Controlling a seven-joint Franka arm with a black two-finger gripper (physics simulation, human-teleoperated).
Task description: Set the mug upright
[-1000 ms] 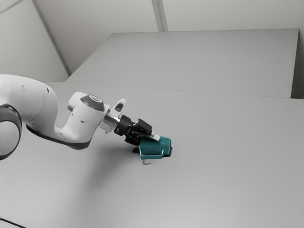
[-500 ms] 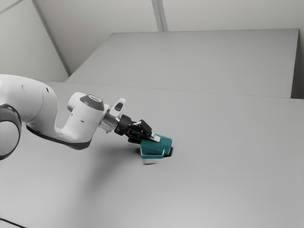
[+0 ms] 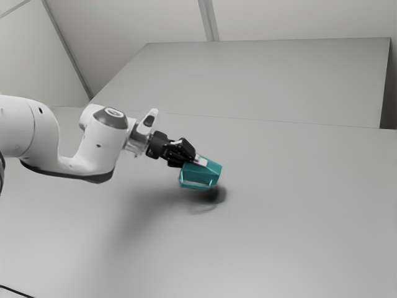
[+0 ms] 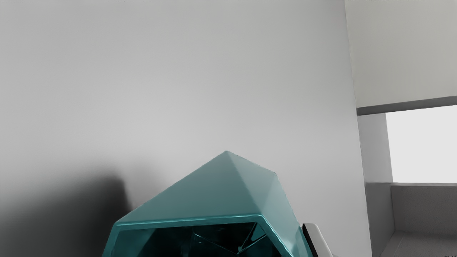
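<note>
1. Mug (image 3: 205,173): glossy teal, faceted, tilted, clear of the table (image 3: 298,205), near exterior view's centre.
2. Gripper (image 3: 197,161) clamped on mug, from its 10 o'clock.
3. Wrist view looks past the rim (image 4: 189,220) into dark insides.
4. Exterior view adds white arm (image 3: 99,146), 9 o'clock; black cable (image 3: 15,291), 8 o'clock.

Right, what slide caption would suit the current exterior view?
A Franka arm's end effector holds a tilted, faceted teal mug above a gray table, its shadow cast below.

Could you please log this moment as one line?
mug: held tilted above table | tool: shut on mug | upright: not yet
</note>
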